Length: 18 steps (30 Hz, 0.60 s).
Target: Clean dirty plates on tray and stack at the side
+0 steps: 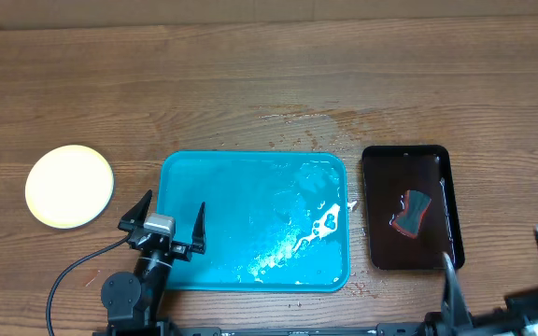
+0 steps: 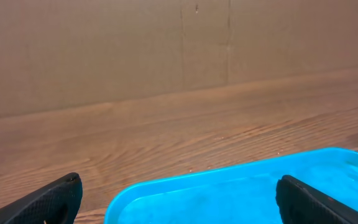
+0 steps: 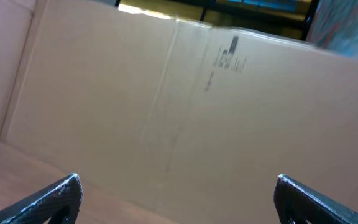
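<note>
- Left gripper was seen fully open, nothing held; it was positioned over the near-left corner of the tray, one finger outside the rim and one over the tray floor.
- Right gripper was seen fully open, nothing held; it was moving high above the near-right table edge, just beside the near end of the black tray.
- Large turquoise rectangular plastic tray was found mid-table, wet, with white foamy residue toward its right side. No plate was seen on it.
- One pale yellow round plastic plate was seen on the wooden table, left of the turquoise tray and apart from it. No red smear was visible on top. Whether more plates lay under it could not be told.
- Smaller black rectangular tray was seen right of the turquoise tray, with a dark grey sponge with a red edge lying in it.
- A wet patch was seen on the table beyond the turquoise tray's far-right corner.
- In the right wrist view a cardboard wall, some table top and things beyond the wall were seen past the spread fingers.
</note>
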Tool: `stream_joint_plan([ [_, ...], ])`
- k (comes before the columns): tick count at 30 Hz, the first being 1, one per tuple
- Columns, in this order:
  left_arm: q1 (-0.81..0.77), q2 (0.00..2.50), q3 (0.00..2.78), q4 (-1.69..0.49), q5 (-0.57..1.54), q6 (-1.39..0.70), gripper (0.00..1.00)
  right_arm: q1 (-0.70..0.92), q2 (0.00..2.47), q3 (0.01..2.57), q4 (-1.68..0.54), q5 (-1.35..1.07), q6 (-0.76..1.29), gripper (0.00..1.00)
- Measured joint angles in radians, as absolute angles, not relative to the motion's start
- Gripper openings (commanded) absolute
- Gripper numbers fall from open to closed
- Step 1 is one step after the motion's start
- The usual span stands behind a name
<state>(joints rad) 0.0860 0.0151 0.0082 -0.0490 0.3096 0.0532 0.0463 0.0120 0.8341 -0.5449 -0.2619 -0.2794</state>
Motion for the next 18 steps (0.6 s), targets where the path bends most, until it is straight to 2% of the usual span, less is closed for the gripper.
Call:
stream_joint_plan([
  [18,0.086,0.015,0.008,-0.049,0.31,0.053,1.0,0.046,0.012,0.253,0.136,-0.311,-0.141,1.0],
])
